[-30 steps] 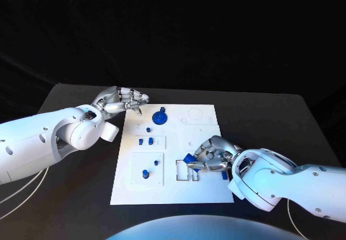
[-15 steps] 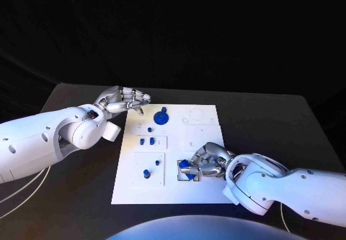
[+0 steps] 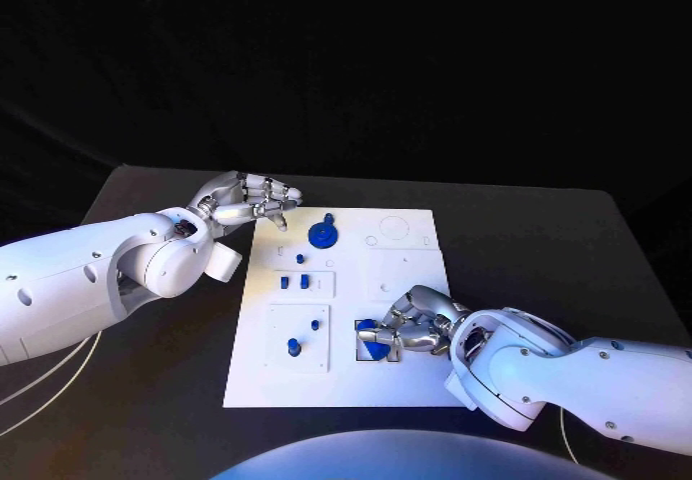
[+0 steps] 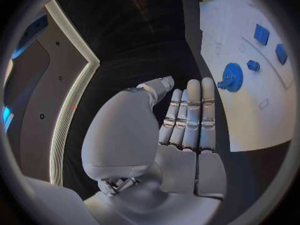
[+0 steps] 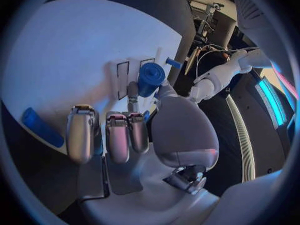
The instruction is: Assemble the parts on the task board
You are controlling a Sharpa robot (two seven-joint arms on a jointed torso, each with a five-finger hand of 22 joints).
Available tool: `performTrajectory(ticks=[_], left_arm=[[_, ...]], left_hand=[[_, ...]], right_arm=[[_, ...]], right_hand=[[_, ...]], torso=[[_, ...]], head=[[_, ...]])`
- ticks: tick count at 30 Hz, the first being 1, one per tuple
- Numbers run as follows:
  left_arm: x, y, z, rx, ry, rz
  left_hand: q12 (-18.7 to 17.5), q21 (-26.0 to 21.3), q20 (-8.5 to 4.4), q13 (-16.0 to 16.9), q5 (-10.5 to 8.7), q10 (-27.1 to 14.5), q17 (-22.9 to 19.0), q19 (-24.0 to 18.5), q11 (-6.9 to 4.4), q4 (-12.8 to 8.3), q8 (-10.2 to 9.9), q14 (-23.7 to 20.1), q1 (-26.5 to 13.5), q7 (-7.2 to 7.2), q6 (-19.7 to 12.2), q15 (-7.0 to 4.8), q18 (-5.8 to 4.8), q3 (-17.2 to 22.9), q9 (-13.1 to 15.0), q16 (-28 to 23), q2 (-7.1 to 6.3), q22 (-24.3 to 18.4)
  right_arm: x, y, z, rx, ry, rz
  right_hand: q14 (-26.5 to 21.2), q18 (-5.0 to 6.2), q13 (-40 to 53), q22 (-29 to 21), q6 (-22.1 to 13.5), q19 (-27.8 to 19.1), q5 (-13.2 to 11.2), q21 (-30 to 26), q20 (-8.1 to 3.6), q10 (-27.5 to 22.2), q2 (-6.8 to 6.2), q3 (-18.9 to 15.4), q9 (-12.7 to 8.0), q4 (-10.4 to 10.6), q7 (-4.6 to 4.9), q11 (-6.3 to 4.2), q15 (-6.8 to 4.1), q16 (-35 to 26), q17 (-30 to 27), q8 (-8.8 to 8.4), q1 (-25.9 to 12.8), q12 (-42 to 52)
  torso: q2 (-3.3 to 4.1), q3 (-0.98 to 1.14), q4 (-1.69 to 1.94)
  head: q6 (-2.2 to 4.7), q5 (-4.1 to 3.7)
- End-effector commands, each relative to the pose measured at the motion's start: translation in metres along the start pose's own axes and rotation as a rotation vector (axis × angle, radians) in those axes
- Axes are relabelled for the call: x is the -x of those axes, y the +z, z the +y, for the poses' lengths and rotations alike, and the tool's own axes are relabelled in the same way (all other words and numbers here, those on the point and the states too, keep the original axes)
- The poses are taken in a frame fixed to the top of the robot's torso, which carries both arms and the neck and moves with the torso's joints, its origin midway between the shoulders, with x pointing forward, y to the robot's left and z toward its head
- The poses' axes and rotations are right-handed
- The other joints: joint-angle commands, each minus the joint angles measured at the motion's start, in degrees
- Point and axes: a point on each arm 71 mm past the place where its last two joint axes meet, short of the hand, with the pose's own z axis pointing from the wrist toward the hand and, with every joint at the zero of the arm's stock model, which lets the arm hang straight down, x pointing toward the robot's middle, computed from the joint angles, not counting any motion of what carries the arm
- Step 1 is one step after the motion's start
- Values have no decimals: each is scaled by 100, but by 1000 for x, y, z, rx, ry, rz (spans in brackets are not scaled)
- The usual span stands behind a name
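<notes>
The right hand is resting low on the white board, near its right side, with its fingers curled down around a blue cylinder-shaped part. That part is sitting at a rectangular cut-out in the board, pinched between thumb and fingers. The left hand is hovering at the board's far left corner, holding nothing; in its wrist view its fingers are lying straight and side by side. A blue gear is sitting on the board just beside that hand, and 2 small blue pegs are standing in the middle panel.
</notes>
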Motion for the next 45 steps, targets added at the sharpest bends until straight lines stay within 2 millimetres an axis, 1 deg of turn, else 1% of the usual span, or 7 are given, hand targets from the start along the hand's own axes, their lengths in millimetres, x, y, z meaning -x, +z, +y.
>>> performTrajectory(ticks=[1,9,13,18,22,25,45], left_arm=[[-2,0,-1,-5,-10,15],[-2,0,-1,-4,-10,14],[-1,0,-1,-4,-9,13],[-1,-1,-1,-3,-9,11],[0,-1,-1,-2,-8,10],[0,-1,-1,-2,-8,9],[0,-1,0,-1,-8,8]], left_hand=[[20,-30,10,10,18,-31,-5,-29,16,-2,33,-32,5,29,-9,6,78,-17,4,-26,66,-5],[20,-30,10,10,18,-31,-5,-29,16,-2,33,-32,5,29,-9,6,78,-17,4,-26,66,-5],[20,-30,10,10,18,-31,-5,-29,16,-2,33,-32,5,29,-9,6,78,-17,4,-26,66,-5],[29,-32,10,10,18,-38,-7,-27,17,-5,36,-34,6,30,-12,6,78,-20,3,-25,67,-7],[30,-33,10,10,18,-39,-7,-28,17,-6,36,-35,6,30,-12,6,78,-20,3,-25,67,-7],[30,-33,10,10,18,-39,-7,-28,17,-6,36,-35,6,30,-12,6,78,-20,3,-25,67,-7],[35,-35,11,10,19,-43,-8,-28,17,-7,38,-38,6,30,-14,7,78,-20,3,-26,70,-9]], right_arm=[[-3,0,0,-1,-41,23],[-4,0,1,6,-79,24],[-3,0,1,12,-92,19],[-2,-2,2,26,-97,11],[-1,-7,3,63,-84,26],[1,-11,3,87,-73,39],[2,-14,2,115,-78,114]], right_hand=[[568,-86,1349,1220,36,262,6,17,-50,526,-41,-217,33,10,-110,-34,-55,22,1354,40,-206,3],[564,-82,1315,1214,-22,253,133,-5,-49,507,-530,-645,110,34,-101,-30,-50,17,1338,107,-882,-62],[563,-79,1312,1210,-31,248,143,-20,-49,506,-562,-663,116,35,-99,-29,-50,15,1333,112,-927,-68],[563,-80,1315,1212,-37,250,149,-13,-48,507,-543,-642,123,29,-99,-29,-49,15,1333,117,-895,-64],[566,-83,1332,1216,-63,254,63,1,-49,515,-216,-413,154,5,-105,-33,-52,19,1348,147,-366,-44],[570,-88,1353,1223,-74,262,34,27,-51,526,-110,-378,168,-9,-109,-37,-54,24,1367,162,-119,-12],[574,-92,1381,1230,-49,268,19,54,-67,540,-86,-414,224,-31,-140,-63,-75,30,1389,237,415,27]], torso=[[-4,-2,0],[-3,-5,-2],[-1,-1,-1],[-5,0,-5],[-5,1,-6],[-8,-1,-12],[0,-4,4]], head=[[0,-1],[11,2],[13,2],[16,13],[13,17],[21,17],[9,15]])
